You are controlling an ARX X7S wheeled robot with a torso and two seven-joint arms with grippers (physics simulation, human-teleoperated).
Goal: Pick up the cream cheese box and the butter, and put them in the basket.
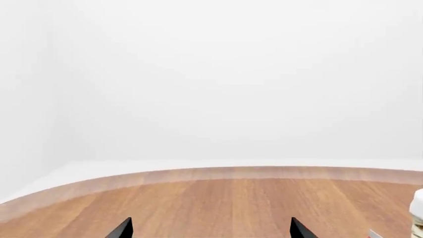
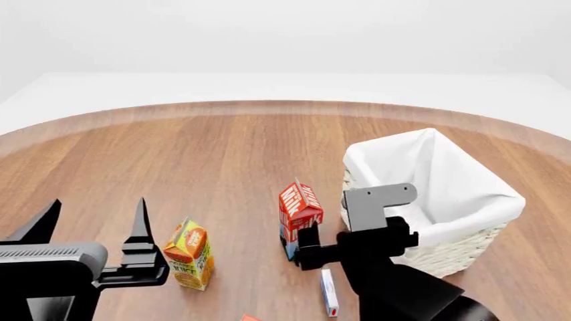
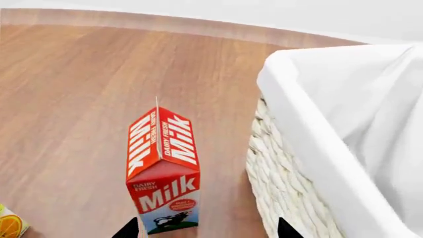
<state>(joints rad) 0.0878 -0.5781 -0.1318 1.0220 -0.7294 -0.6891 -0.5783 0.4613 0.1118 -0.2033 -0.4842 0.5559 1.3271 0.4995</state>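
Clearly, the small flat white cream cheese box (image 2: pixel 329 291) lies on the wooden table (image 2: pixel 223 154), long axis running away from the robot, just below the nearer right gripper (image 2: pixel 308 249), whose jaws are spread and hold nothing; the white wicker basket (image 2: pixel 446 200) stands beside it.

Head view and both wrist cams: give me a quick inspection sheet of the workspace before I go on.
Surface: round wooden table, no spills seen.
Job's things: cream cheese box lies flat at the near edge, beside the right arm; basket stands upright, its inside shows only liner; butter: only a red corner at the frame's bottom, identity unsure.
Clutter: milk carton upright next to the basket; orange juice carton upright.
Grippers: left gripper open, empty; right gripper open, just in front of the milk carton.
Cables: nothing seen.
Surroundings: plain white walls and floor.
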